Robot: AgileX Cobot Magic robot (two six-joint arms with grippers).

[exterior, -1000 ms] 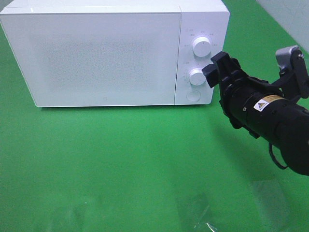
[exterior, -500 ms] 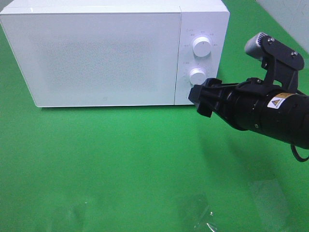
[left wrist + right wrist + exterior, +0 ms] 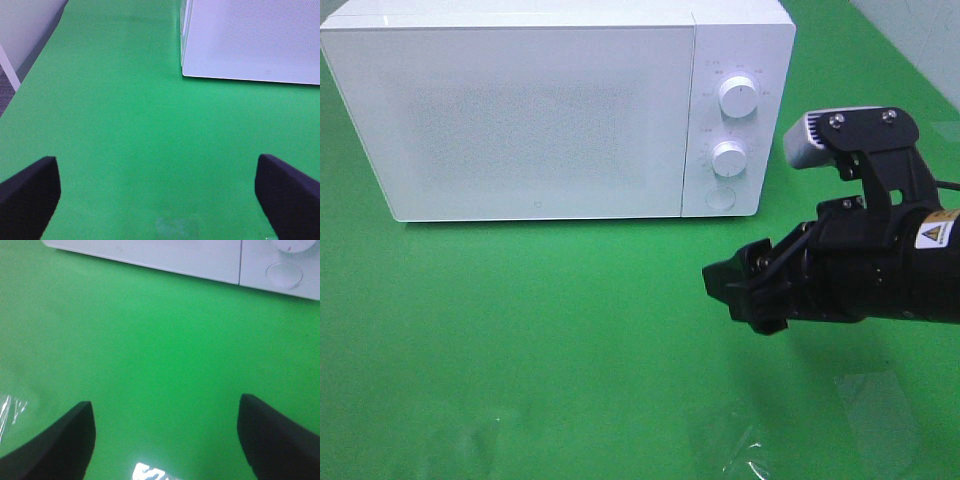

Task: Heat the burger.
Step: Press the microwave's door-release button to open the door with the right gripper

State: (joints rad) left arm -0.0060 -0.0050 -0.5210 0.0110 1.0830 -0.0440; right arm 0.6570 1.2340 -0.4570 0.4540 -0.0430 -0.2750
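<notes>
Our left gripper (image 3: 157,175) hangs with jaws wide apart, the white microwave (image 3: 535,110) stands with its door shut, and our right gripper (image 3: 745,295), near its front corner, gapes empty too. We see no burger in any view. We judge it soft, light and squashable, best cradled gently around the bun.

Reaches in from the right of the high view with the right arm (image 3: 880,275), held nearly level, camera mount on top of the wrist. Holds the right gripper (image 3: 738,292) wide, black fingers (image 3: 55,440) spread, gripping nothing. Shows the left gripper (image 3: 157,197) only in its wrist view, likewise spread wide, empty.
</notes>
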